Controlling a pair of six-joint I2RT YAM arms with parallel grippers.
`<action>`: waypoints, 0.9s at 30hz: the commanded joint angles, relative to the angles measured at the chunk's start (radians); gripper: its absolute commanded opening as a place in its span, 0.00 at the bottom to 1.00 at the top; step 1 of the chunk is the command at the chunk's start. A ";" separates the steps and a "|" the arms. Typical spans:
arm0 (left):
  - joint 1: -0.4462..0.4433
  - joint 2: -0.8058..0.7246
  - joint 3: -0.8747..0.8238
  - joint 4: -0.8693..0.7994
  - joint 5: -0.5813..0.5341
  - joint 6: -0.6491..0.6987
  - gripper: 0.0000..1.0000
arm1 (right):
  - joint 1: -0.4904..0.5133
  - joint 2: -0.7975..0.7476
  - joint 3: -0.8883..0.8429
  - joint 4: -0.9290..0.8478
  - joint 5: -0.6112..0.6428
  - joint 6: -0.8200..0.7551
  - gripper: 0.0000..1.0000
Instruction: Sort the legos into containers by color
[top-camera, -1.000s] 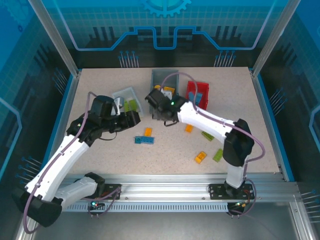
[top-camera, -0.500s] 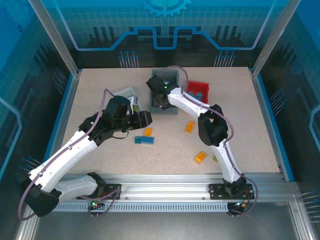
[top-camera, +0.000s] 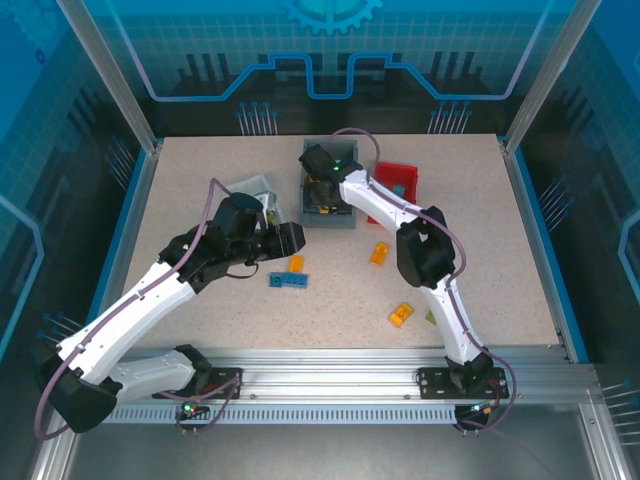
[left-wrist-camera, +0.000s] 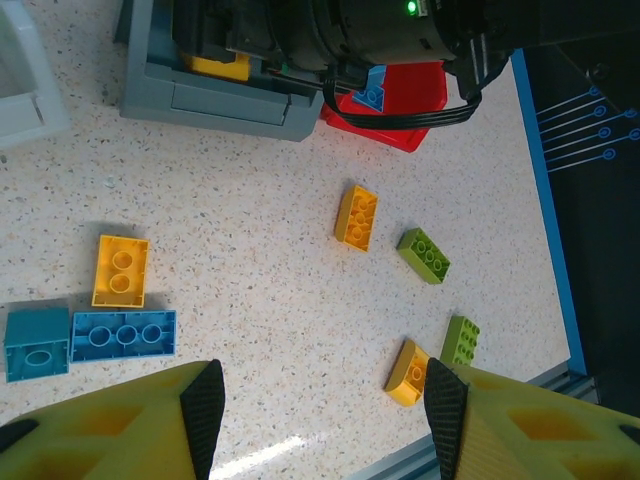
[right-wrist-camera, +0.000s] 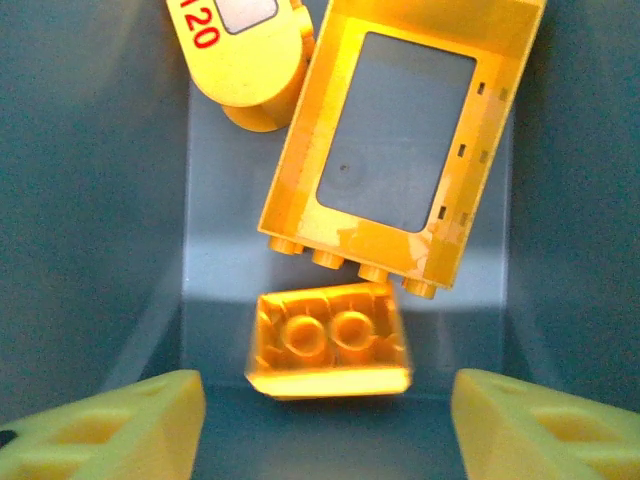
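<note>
Nearest me, by the bench's near edge toward its right corner, an orange brick (top-camera: 401, 315) and a green brick (left-wrist-camera: 461, 341) lie loose just beside each other, not yet sorted. A little further in, left of centre, the left gripper (left-wrist-camera: 322, 410) hovers above the bench with its fingers spread and nothing between them. Under its camera a teal brick (left-wrist-camera: 37, 345) touches a blue plate (left-wrist-camera: 124, 335), with a yellow-orange brick (left-wrist-camera: 121, 270) just beyond. I judge that one of these is its next pick. Mid-bench, a second orange brick (left-wrist-camera: 357, 216) and a darker green brick (left-wrist-camera: 424, 255) lie near each other.

Toward the far edge the three containers stand in a row. The white bin (top-camera: 245, 186) is on the left with something lime green in it. The grey bin (top-camera: 325, 220) is in the middle. The red bin (top-camera: 405, 172) is on the right, with a blue brick (left-wrist-camera: 372, 92) inside. The right gripper (right-wrist-camera: 325, 430) reaches down into the grey bin, fingers wide apart. A blurred orange piece (right-wrist-camera: 328, 340) sits between and beyond them, touching neither, so it looks let go there to join the yellow frame piece (right-wrist-camera: 295, 190). Beside that, a rounded yellow piece (right-wrist-camera: 240, 60) carries red numerals, 120 as far as I can read
</note>
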 joint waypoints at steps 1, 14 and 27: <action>-0.010 -0.032 -0.016 -0.028 -0.034 -0.023 0.59 | -0.004 -0.060 -0.017 -0.001 -0.003 -0.011 0.71; -0.010 0.008 -0.025 -0.132 -0.071 -0.028 0.59 | 0.078 -0.433 -0.247 0.095 0.152 -0.065 0.68; -0.064 0.156 0.023 -0.087 -0.048 0.041 0.59 | 0.139 -1.064 -0.851 0.118 0.197 -0.084 0.68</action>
